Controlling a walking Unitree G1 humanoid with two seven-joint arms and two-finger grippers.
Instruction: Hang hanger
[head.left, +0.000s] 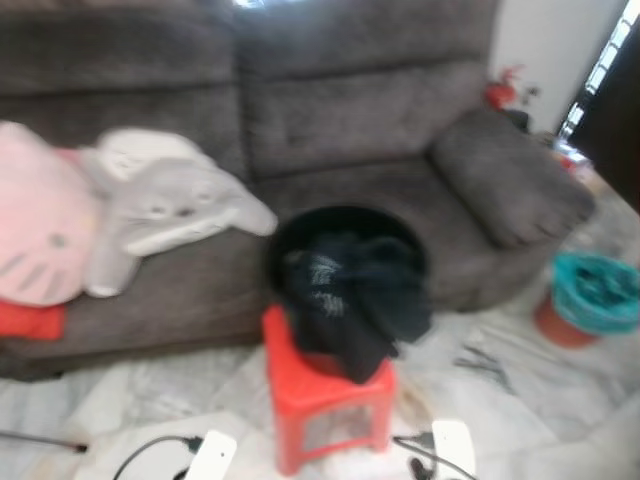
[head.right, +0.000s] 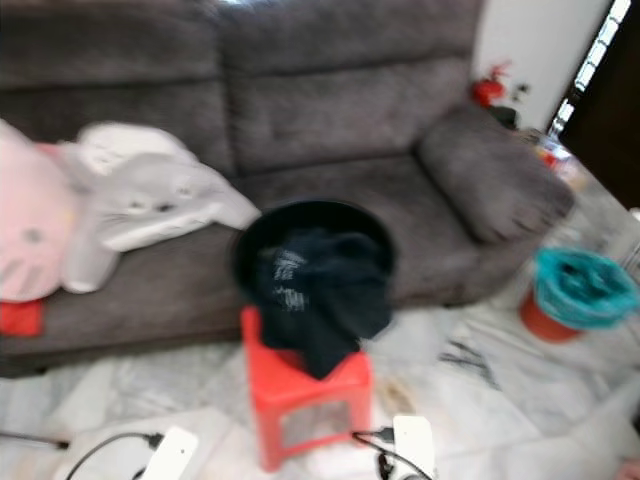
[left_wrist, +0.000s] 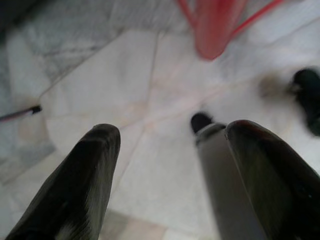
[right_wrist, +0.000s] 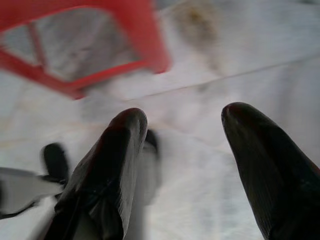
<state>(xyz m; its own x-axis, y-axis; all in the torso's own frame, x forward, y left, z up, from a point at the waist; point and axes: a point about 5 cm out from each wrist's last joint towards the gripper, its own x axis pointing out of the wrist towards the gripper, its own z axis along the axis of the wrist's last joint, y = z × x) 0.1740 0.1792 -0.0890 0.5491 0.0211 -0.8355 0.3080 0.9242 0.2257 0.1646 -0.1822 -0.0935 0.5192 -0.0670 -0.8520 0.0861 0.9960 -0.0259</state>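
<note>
On the grey sofa (head.left: 360, 130) at the left lie a pink plush (head.left: 35, 230) and a grey plush (head.left: 165, 205); before the sofa a red stool (head.left: 325, 400) carries a black basket (head.left: 345, 235) with dark clothing (head.left: 355, 295) spilling over its rim; a teal-lined bin (head.left: 590, 300) stands at the right. The left pincer (left_wrist: 170, 145) hangs spread over the pale floor (left_wrist: 100, 75), holding nothing — the right pincer (right_wrist: 187, 130) likewise, fingers wide apart, near the stool's leg; no hanger can be made out in these blurred views.
</note>
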